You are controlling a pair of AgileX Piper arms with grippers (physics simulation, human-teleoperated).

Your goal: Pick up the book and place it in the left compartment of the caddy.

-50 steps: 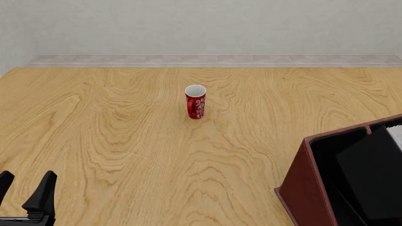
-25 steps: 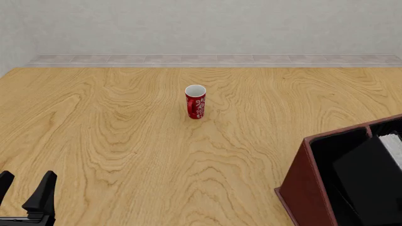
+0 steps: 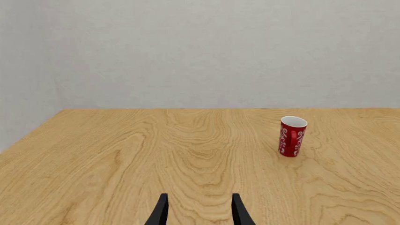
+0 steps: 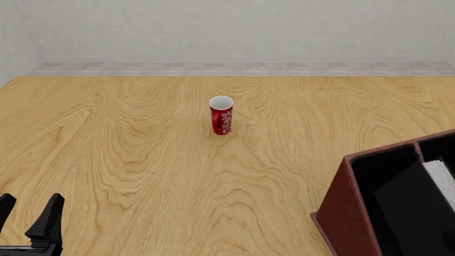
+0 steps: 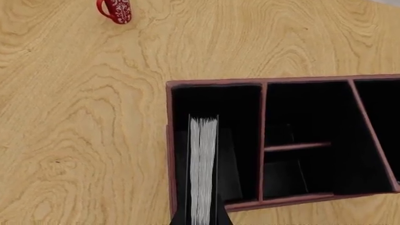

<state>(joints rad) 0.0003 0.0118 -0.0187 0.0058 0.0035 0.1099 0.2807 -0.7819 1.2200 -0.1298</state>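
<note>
Placement is the step you are in now. In the right wrist view the book (image 5: 203,168) stands on its edge, white page edge toward the camera, inside the left compartment (image 5: 216,140) of the caddy (image 5: 168,154). In the front view the same book (image 4: 427,208) appears as a dark slab, tilted, with its pages at the right, inside the caddy's near wall (image 4: 344,213).

You cannot see the right end effector's fingers clearly. The book's lower end runs out of the right wrist picture just where they would be, so I cannot tell whether it grasps the book or has let it go. I also cannot tell if the book already touches the compartment floor.

My judgement: the next move calls for lowering straight, keeping the book between the outer wall and the reddish-brown divider (image 5: 262,140), then releasing and lifting out without catching the cover.

Your right arm looks almost straight down into the caddy from above. Your left end effector (image 4: 29,218) rests at the near left corner of the desk (image 4: 142,160), fingers apart and holding nothing, pointing forward; the red cup (image 4: 221,115) stands well apart from both.
</note>
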